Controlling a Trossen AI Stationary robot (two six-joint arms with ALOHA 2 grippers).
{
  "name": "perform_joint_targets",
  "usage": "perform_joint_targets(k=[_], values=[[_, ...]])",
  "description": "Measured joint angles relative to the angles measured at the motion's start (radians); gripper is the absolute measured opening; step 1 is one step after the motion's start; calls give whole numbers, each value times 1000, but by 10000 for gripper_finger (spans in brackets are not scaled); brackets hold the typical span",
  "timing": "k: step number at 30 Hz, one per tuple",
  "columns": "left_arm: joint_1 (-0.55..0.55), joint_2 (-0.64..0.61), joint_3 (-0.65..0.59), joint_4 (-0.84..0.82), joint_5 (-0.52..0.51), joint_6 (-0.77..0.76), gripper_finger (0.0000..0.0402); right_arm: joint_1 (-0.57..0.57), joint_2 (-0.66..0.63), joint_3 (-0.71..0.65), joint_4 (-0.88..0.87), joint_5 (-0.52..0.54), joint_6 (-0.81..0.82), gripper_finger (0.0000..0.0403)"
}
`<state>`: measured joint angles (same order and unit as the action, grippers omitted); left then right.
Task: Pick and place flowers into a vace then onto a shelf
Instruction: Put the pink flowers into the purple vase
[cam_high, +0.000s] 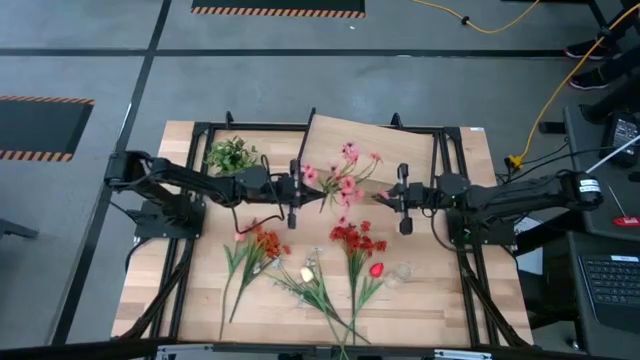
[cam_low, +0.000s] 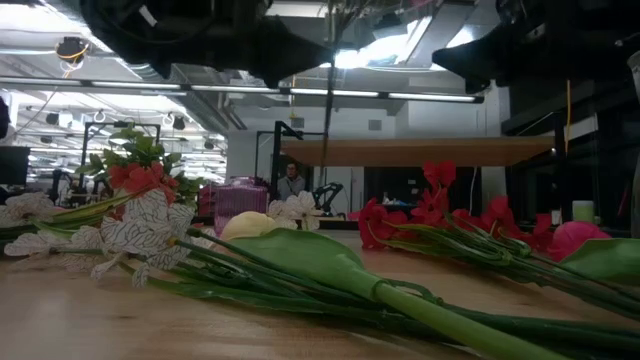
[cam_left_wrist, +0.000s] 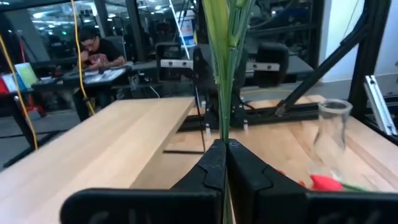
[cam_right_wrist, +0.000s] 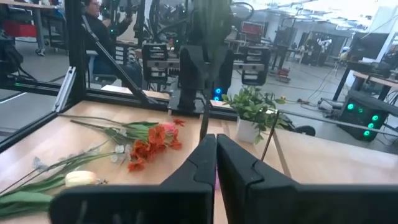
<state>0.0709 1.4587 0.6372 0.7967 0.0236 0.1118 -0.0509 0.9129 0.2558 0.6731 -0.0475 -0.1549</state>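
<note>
My left gripper (cam_high: 298, 190) hovers at the table's middle, pointing level, shut on a pink-flowered bunch (cam_high: 342, 180) whose blooms spread over the shelf's (cam_high: 410, 145) near edge. Facing it from the right, my right gripper (cam_high: 383, 200) is shut just beyond the pink blooms. Orange flowers (cam_high: 262, 243), red flowers (cam_high: 356, 240) and white and yellow ones (cam_high: 310, 270) lie flat on the table's near half. A clear glass vase (cam_high: 398, 272) stands on the table beside a red bloom (cam_high: 376, 268). My left gripper pinches the bunch's green stems (cam_left_wrist: 225, 127) between its two fingers, coming level from the table's left and lying across them. The stems rise upright from the fingertips, lifted clear of the table. My right gripper shows a pink speck (cam_right_wrist: 216, 180) between its shut fingers; I cannot tell whether it touches the bunch.
A small leafy green plant in a white pot (cam_high: 232, 155) stands at the far left. A black frame (cam_high: 455, 215) edges the table. A person (cam_left_wrist: 93, 50) sits at a desk beyond the table. Bare wood lies at the near right corner (cam_high: 470, 300).
</note>
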Motion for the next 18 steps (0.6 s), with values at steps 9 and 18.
perform_joint_targets(k=[9, 18], values=[[6, 109, 115, -7, 0, 8, 3, 0, 111, 28, 71, 0, 18, 102], [18, 161, 165, -8, -1, 25, 2, 17, 193, 88, 71, -9, 19, 142]])
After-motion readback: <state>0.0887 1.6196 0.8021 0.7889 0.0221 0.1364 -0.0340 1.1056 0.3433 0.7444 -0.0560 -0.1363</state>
